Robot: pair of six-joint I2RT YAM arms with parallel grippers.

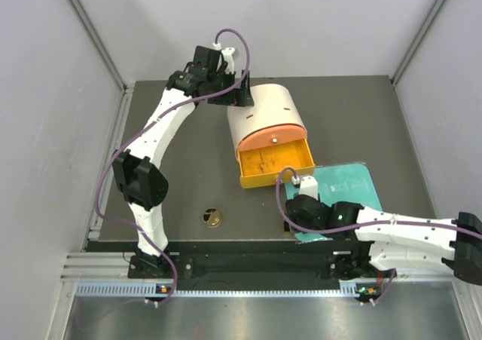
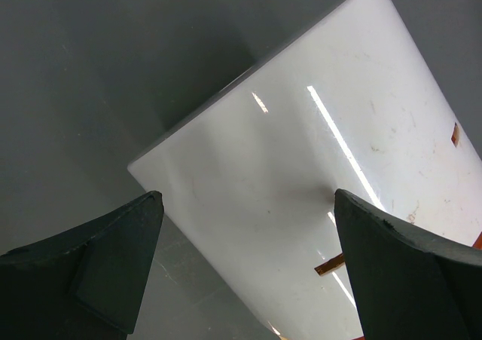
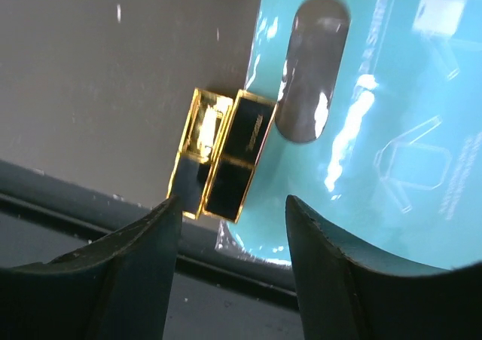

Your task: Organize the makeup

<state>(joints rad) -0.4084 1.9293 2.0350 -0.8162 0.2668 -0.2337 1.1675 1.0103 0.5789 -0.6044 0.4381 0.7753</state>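
Closest to you, the R gripper [image 3: 233,204]: fingers roughly half apart, gripping nothing, poised just above the black-and-gold rect. piece [image 3: 222,155]. That piece is glossy, w/ mirror-gold edges and black faces, and it lies across the edge of the teal board [image 3: 392,129], right beside its oval handle hole [image 3: 312,68]. The R arm lies low, reaching in from the right along the near edge to the board's near-left corner. The L gripper [image 2: 247,197] is spread wide and holds nothing, w/ its fingers over the far-left corner of the smooth, shiny cream shell of the cylindrical box [image 1: 271,114]; can't tell if they touch. The L arm is stretched far out, elbow bent, wrist at the box's far-left side. The box's orange drawer [image 1: 275,159] is pulled open. The round gold-rimmed compact [image 1: 212,218] sits alone on the matte grey table [image 1: 173,197], near the front edge betw. the arms.
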